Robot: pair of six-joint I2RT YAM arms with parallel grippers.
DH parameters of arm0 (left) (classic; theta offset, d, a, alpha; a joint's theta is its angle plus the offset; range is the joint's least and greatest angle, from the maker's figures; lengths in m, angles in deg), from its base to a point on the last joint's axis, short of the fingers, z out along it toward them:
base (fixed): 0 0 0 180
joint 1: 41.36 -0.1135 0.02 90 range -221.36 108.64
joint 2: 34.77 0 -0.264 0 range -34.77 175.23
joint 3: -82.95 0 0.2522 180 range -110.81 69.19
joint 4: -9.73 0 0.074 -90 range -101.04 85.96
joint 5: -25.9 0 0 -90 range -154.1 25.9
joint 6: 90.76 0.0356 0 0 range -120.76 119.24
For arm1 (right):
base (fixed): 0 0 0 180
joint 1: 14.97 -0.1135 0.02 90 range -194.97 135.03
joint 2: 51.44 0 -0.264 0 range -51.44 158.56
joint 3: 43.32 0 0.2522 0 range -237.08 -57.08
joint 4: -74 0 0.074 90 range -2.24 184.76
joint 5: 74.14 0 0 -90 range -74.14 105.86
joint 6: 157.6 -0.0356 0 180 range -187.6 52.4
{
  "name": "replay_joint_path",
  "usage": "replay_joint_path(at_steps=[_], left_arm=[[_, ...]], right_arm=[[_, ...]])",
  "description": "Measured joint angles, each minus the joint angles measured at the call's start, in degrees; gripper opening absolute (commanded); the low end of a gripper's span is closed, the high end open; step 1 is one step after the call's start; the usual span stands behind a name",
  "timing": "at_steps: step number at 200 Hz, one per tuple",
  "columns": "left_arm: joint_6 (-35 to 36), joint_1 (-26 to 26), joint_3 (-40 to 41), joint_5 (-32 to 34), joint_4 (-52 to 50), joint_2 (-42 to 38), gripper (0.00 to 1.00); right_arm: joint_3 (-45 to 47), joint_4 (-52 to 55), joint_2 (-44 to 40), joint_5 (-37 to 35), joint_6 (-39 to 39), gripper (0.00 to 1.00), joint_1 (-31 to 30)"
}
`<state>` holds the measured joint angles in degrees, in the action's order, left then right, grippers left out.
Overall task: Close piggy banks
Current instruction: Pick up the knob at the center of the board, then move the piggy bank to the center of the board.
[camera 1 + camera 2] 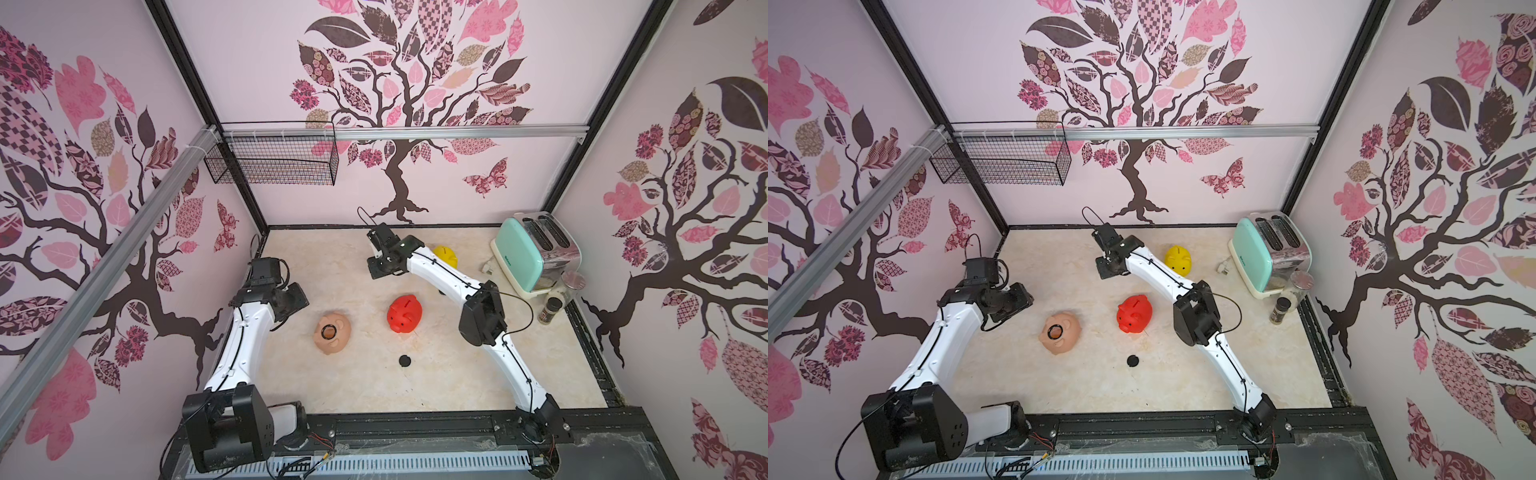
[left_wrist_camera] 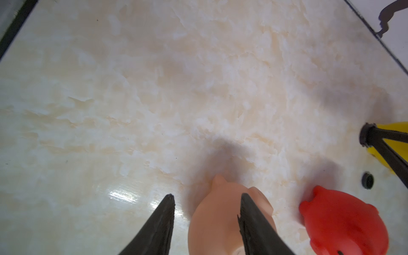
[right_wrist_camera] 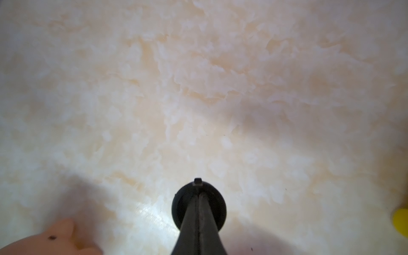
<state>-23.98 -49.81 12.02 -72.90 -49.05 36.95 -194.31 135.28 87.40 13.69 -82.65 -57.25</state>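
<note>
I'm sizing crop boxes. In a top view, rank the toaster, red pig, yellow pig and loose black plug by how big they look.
1. toaster
2. red piggy bank
3. yellow piggy bank, farther back, so it may truly match the red
4. loose black plug

Both the left arm [image 1: 243, 336] and the right arm [image 1: 440, 270] have long, gently curved links in glossy white shells, joined by boxy matte black joints. A thin black cable [image 1: 446, 272] runs along each white shell, pinned down by small black clips. A looser black cable loop [image 1: 524, 311] hangs at the right arm's elbow joint. The left arm's shoulder block [image 1: 934, 428] is big and black, with a cluster of small round holes in its side. Thin red wires [image 1: 320, 439] show near the left arm's foot. The left gripper [image 2: 206, 195] has two slim black fingers [image 2: 154, 227] that taper to points, with rough, ridged inner edges. The right gripper [image 3: 198, 189] has the same dark, tapered fingers.
</note>
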Motion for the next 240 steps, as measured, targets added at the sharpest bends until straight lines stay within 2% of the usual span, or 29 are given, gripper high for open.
replay_joint_path(at_steps=[53,114,167,210,240], left_arm=[[-7.6,-2.1,9.1,-8.4,6.2,-2.2,0.59],[-16.6,-2.9,18.6,-12.6,15.2,-7.5,0.64],[-23.1,-3.5,24.7,-13.4,19.7,-8.2,0.65],[-24.6,-3.6,25.7,-13.4,21.2,-8.2,0.60],[-24.7,-3.6,26.5,-12.9,20.7,-8.2,0.60]], right_arm=[[20.7,-4.5,-21.4,4.3,-3.1,0.00,0.0],[39.4,-8.5,-32.9,11.8,-7.4,0.00,-2.3],[41.3,-10.6,-35.3,14.4,-10.6,0.00,-9.0],[41.7,-14.0,-34.9,14.5,-15.2,0.00,-15.3],[41.6,-15.6,-33.3,15.5,-17.1,0.00,-16.9]])
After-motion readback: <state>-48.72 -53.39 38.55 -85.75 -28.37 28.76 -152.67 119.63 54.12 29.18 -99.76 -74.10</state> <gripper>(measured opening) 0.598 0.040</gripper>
